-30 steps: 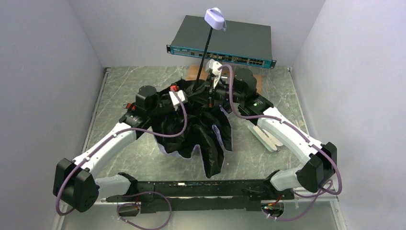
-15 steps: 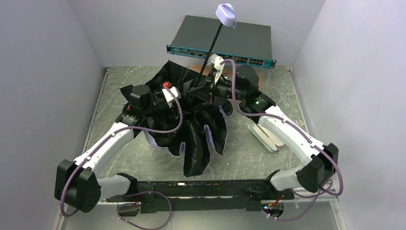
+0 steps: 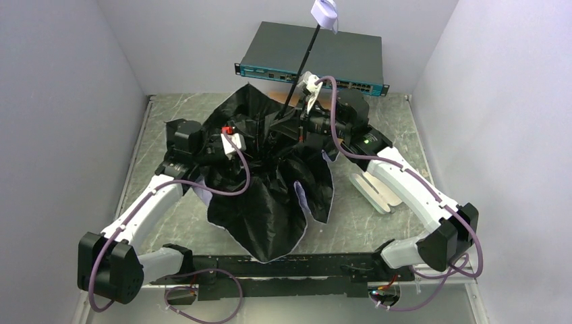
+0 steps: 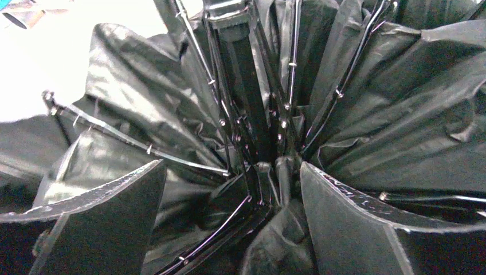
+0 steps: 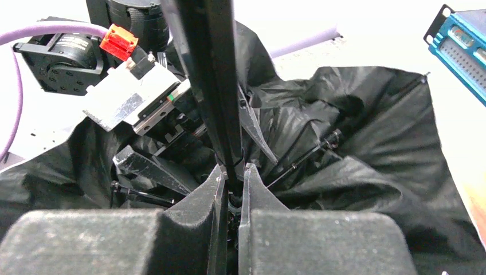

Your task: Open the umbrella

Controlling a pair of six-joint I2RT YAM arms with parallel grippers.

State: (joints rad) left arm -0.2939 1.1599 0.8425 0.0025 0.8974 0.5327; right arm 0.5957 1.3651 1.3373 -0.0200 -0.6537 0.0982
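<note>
The umbrella (image 3: 270, 196) sits in the middle of the table (image 3: 378, 223), upside down and half spread. Its black inner lining faces up, slack panels droop toward the near edge, and slivers of the pale outer fabric show at the hem. The thin black shaft (image 3: 301, 67) rises from the middle of the canopy and tilts toward the far right. The small lavender handle (image 3: 325, 13) is at its top, high above the table.

The right gripper (image 5: 232, 177) reaches in from the right, its fingers pressed together on the umbrella's shaft low down, just above the hub. In the right wrist view the shaft runs straight up out of the narrow slit between the two pads.

The left gripper (image 4: 232, 166) comes in from the left with its fingers spread wide. They straddle the cluster of metal ribs (image 4: 209, 80) where these meet at the hub. Whether the pads touch the fabric cannot be told.

A rack-mount network switch (image 3: 313, 57) with a teal front lies tilted at the far end, behind the shaft. A pale oblong case (image 3: 374, 192) lies open on the table, just beside the right arm.
</note>
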